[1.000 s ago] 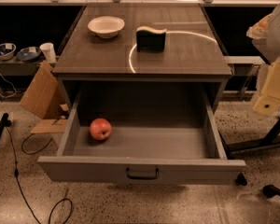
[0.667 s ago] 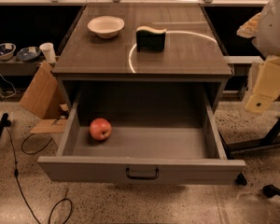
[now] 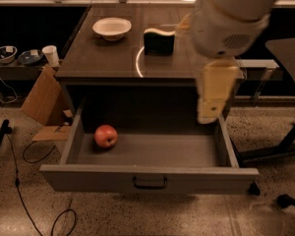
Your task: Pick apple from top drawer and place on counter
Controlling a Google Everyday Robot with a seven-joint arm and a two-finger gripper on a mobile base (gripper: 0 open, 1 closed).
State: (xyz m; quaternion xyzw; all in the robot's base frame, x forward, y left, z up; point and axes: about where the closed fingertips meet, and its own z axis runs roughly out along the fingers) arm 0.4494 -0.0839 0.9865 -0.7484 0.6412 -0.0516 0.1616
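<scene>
Presently my gripper [image 3: 212, 98] hangs at the right side of the scene, above the right end of the open top drawer [image 3: 147, 177] and in front of the near right corner of the counter [image 3: 108, 58]. It shows as a pale yellowish blur under the big white body of my arm [image 3: 226, 18], and whether it is spread apart or closed together I cannot tell. It holds nothing that I can see, and it is well apart from the apple [image 3: 105, 136].

That apple, red with a paler patch, lies on the drawer floor at the left end, close to the left wall and nearer the back than the front panel. The drawer is pulled far out toward the near side, with its small dark handle [image 3: 150, 183] at the centre of the front.

On the counter a white bowl [image 3: 111, 28] stands toward the far left. Just right of it is a dark block with a pale top edge [image 3: 159, 42], partly beside my arm. A thin bright curved streak of light [image 3: 137, 63] runs across the wood grain near the middle.

Left of the cabinet a piece of cardboard [image 3: 42, 100] leans on the speckled floor, a white cup [image 3: 51, 55] stands on a low shelf, and black cables [image 3: 19, 181] trail across the floor.
</scene>
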